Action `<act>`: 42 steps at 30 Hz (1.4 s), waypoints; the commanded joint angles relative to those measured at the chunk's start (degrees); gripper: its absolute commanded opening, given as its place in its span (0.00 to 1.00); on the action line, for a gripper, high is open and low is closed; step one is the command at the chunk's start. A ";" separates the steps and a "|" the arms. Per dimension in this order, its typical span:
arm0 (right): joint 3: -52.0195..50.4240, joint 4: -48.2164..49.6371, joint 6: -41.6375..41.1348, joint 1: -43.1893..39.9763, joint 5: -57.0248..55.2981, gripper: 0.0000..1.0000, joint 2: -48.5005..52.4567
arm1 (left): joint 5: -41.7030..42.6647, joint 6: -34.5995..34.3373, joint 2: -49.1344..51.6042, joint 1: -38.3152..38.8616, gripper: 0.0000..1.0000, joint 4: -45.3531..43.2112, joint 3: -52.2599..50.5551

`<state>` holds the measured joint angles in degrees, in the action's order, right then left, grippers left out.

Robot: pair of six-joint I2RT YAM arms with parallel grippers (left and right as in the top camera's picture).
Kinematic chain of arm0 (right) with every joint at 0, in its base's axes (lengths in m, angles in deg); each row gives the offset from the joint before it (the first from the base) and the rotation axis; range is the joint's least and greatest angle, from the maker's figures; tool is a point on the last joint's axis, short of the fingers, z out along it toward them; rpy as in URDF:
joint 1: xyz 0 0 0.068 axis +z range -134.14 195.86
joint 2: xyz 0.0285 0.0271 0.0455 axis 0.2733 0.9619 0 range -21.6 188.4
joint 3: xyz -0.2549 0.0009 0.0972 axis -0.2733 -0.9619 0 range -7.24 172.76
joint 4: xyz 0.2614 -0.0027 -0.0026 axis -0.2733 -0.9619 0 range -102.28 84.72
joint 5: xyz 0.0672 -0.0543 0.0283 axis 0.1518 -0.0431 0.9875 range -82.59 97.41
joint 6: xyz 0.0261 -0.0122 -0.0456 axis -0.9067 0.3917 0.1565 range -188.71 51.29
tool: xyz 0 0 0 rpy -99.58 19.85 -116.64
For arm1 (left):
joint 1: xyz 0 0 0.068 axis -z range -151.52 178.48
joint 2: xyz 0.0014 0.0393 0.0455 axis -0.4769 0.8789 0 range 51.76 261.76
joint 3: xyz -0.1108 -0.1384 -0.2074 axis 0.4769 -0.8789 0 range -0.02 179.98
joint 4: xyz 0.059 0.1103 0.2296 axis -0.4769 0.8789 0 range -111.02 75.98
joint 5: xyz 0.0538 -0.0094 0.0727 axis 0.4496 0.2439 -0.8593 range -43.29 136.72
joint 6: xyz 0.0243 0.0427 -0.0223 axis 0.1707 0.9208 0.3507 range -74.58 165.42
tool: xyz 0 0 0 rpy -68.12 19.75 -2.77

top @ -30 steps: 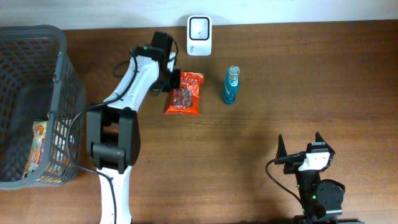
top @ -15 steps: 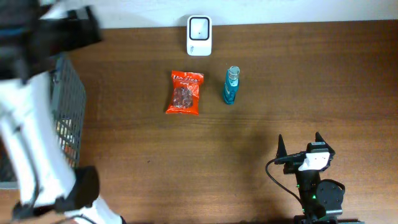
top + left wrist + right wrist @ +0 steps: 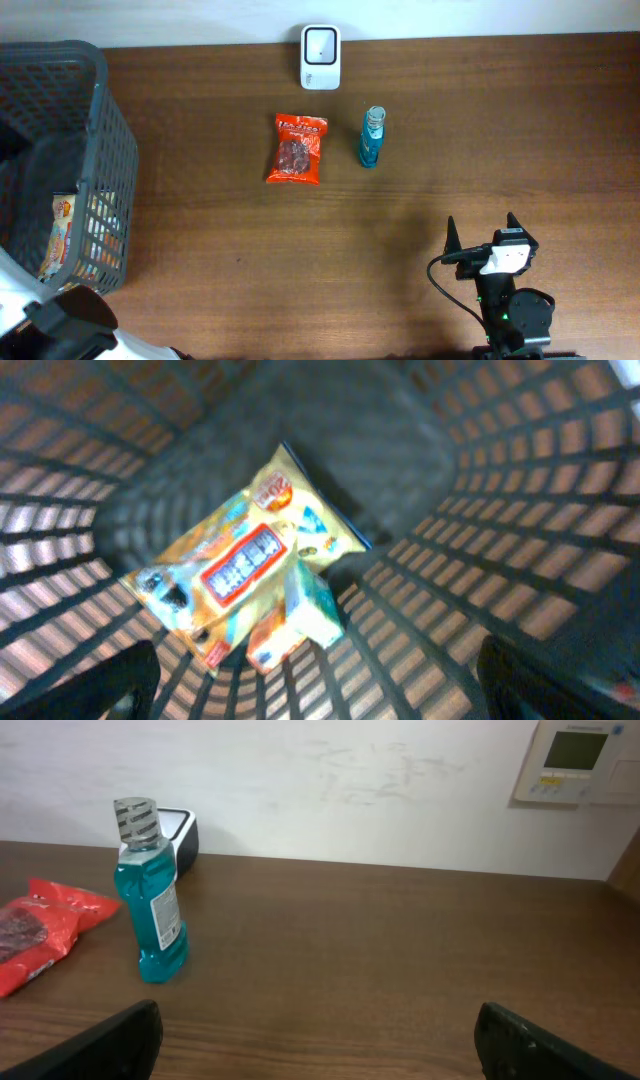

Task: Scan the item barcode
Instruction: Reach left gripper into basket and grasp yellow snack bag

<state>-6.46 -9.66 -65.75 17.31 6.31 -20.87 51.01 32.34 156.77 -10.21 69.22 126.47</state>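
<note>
**Setting: wooden table against a pale wall**

A brown table [image 3: 450, 130] with fine wood grain fills the overhead view, and its far edge meets a white wall [image 3: 350, 790]. The wall is plain and faintly scuffed. It carries a small pale control panel [image 3: 575, 760] with a greenish display, high at the right. Soft, even light leaves a dull sheen on the tabletop.
</note>
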 commanded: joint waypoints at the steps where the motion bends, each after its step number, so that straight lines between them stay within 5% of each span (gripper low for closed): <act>1: -0.46 -0.26 -0.42 -0.35 -0.48 0.98 -0.37 | 0.48 -1.31 0.52 0.24 0.99 -7.17 -14.16; 12: -0.46 -0.26 -0.42 -0.35 -0.50 0.98 -0.37 | -6.95 -2.73 1.97 0.66 0.91 -30.71 -40.46; 22: -0.46 -0.26 -0.42 -0.35 -0.50 0.98 -0.37 | -7.04 -2.73 9.84 1.95 0.87 -32.09 -42.03; 26: -0.46 -0.26 -0.42 -0.35 -0.48 0.98 -0.37 | -8.90 -2.71 12.09 1.90 0.65 -33.33 -42.03; 28: -0.46 -0.26 -0.42 -0.35 -0.48 0.98 -0.37 | -8.85 -2.71 12.15 1.79 0.33 -33.86 -41.97; 31: -0.46 -0.26 -0.42 -0.35 -0.48 0.98 -0.37 | -8.79 -2.73 12.13 1.79 0.01 -33.68 -40.83; 37: -0.46 -0.26 -0.42 -0.35 -0.48 0.98 -0.37 | -8.57 -2.75 12.07 1.79 0.00 -25.03 -28.41; 42: -0.46 -0.26 -0.42 -0.35 -0.48 0.98 -0.37 | -5.77 -2.73 11.47 1.84 0.00 -14.40 -8.02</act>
<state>-6.46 -9.69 -65.73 17.31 6.35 -20.87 42.31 29.56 169.54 -8.49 51.42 105.60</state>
